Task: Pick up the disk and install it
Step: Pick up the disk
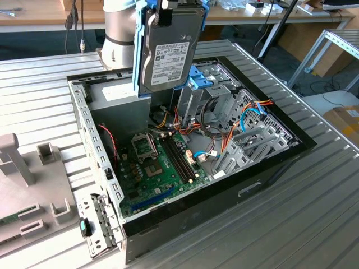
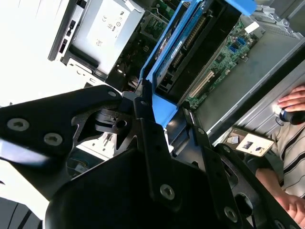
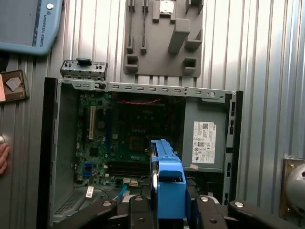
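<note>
"Exterior view first: where's the disk [image 1: 168, 47]?"

"It hangs upright above the open computer case [image 1: 84, 120], clear of it as far as I can tell from this angle. My gripper [image 1: 168, 14] has its fingers closed on the blue rail edges. From the first wrist view I look down past the disk at the motherboard [image 3: 119, 138]."

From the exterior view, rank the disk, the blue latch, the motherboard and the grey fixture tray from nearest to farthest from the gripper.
1. The disk: held in the gripper, above the case.
2. The blue latch: just below, atop the drive cage.
3. The motherboard: on the case floor.
4. The grey fixture tray: outside the case, at the exterior view's left.
</note>
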`<act>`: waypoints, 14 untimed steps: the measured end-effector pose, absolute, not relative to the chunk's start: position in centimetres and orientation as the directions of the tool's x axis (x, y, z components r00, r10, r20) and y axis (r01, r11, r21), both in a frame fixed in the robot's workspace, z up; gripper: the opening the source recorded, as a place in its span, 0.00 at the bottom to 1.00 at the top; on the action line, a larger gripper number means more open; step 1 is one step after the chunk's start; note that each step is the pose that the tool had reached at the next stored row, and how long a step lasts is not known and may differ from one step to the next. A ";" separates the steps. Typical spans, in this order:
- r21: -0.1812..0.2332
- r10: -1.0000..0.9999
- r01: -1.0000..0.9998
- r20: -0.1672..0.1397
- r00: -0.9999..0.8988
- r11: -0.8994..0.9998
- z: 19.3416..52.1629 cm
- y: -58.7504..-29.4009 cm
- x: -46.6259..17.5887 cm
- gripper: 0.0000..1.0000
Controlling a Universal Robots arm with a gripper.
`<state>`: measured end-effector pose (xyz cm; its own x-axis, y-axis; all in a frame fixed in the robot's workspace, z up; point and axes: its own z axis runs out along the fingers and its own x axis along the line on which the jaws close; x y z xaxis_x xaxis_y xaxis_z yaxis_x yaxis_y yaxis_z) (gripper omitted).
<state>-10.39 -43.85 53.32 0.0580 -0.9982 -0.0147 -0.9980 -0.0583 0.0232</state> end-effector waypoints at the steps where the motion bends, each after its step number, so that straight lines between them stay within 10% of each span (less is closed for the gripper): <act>1: 0.023 -0.998 -0.998 -0.015 0.058 -0.058 53.3 -43.9 -10.4 0.36; 14: 0.023 -0.998 -0.998 -0.015 0.064 -0.065 53.3 -45.0 -10.3 0.36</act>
<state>-10.26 -44.97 53.31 0.0643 -0.9978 -0.0148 -0.9976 -0.0646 0.0231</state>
